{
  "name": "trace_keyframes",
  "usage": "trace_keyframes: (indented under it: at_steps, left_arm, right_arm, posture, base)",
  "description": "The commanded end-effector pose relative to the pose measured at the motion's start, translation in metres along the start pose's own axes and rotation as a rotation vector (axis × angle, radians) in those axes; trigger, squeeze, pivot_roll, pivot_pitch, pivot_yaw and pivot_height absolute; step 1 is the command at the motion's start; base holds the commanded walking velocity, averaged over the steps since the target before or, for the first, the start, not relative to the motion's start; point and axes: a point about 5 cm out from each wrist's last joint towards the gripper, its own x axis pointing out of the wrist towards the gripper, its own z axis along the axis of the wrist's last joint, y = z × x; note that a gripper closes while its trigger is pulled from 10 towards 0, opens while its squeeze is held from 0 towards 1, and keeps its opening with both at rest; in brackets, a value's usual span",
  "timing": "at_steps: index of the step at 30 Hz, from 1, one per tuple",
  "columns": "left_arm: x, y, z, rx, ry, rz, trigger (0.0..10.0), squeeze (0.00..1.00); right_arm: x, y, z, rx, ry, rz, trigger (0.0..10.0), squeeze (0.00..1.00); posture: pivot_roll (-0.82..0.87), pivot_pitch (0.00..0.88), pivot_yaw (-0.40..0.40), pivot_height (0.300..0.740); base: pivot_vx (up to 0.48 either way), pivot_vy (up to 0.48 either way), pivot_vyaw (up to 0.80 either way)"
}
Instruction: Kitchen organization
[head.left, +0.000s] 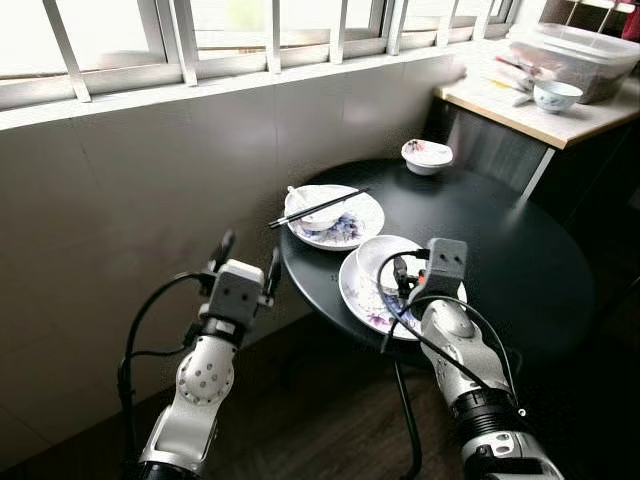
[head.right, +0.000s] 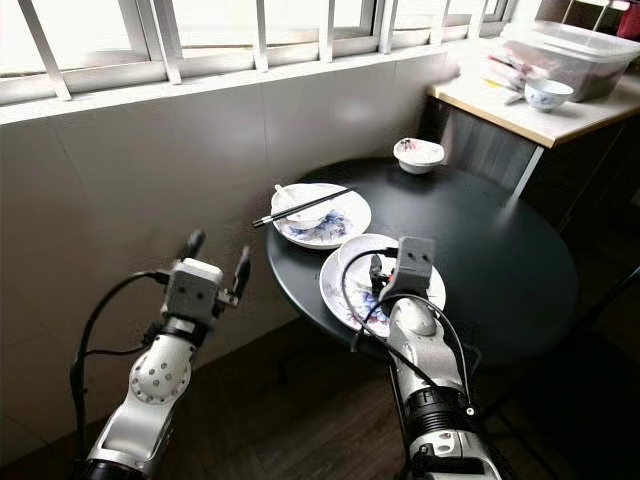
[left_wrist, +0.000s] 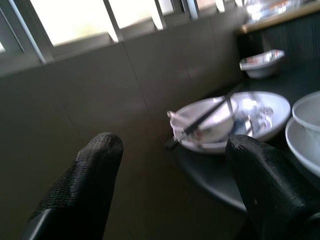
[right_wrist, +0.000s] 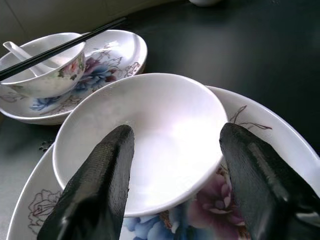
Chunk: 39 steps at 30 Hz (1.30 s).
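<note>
The right gripper and its wrist block cover the near side of the white bowl and the middle of the flowered plate under it in the head views. The left wrist view is soft with blur, so the pattern on the small bowl cannot be read. The clear plastic container on the counter is cut off at the picture's right edge, its contents too small to tell.

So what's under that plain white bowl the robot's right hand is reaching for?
The white bowl sits on a flowered plate on the black round table. The right hand is open around it. The plate's middle is covered by the bowl, so anything there is hidden.
</note>
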Motion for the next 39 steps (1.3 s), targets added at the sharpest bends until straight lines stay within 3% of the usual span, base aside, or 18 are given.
trace_keyframes:
  at_steps: [1,4,10,16,19,21,27,39]
  left_arm:
    - [-0.003,-0.004,-0.007,0.007,0.05,-0.038,10.0,0.0]
    - [-0.009,-0.001,-0.015,-0.008,0.113,-0.048,10.0,0.0]
    - [-0.024,-0.005,-0.047,-0.086,0.369,-0.108,10.0,0.0]
    - [-0.021,-0.006,-0.057,-0.096,0.445,-0.106,10.0,0.0]
    - [-0.019,-0.007,-0.057,-0.048,0.492,-0.148,10.0,0.0]
    - [-0.017,-0.009,-0.056,-0.017,0.502,-0.169,10.0,0.0]
    - [-0.016,-0.009,-0.055,-0.031,0.499,-0.16,10.0,0.0]
    - [-0.014,-0.01,-0.053,-0.019,0.496,-0.158,10.0,0.0]
  right_arm:
    - [0.003,0.0,0.004,0.025,0.008,0.005,10.0,0.0]
    - [0.004,-0.001,0.006,0.028,0.011,0.005,10.0,0.0]
    - [0.005,-0.004,0.01,0.028,-0.017,-0.048,10.0,0.0]
    - [0.008,-0.009,0.006,0.075,0.022,-0.092,10.0,0.0]
    - [0.01,-0.011,0.002,0.098,0.067,-0.101,10.0,0.0]
    - [0.011,-0.012,-0.001,0.124,0.101,-0.115,10.0,0.0]
    - [0.013,-0.013,0.001,0.137,0.095,-0.124,10.0,0.0]
    - [0.02,-0.009,-0.014,0.418,0.294,-0.064,10.0,0.0]
  posture:
    - [0.08,0.0,-0.052,0.74]
    - [0.08,0.0,-0.051,0.74]
    - [0.09,0.0,-0.055,0.74]
    - [0.09,0.0,-0.055,0.74]
    - [0.09,0.0,-0.056,0.74]
    - [0.09,0.0,-0.055,0.74]
    - [0.09,0.0,-0.058,0.74]
    - [0.09,0.0,-0.061,0.74]
  base:
    - [0.0,0.0,0.0]
    - [0.0,0.0,0.0]
    - [0.0,0.0,0.0]
    - [0.0,0.0,0.0]
    - [0.0,0.0,0.0]
    - [0.0,0.0,0.0]
    - [0.0,0.0,0.0]
    - [0.0,0.0,0.0]
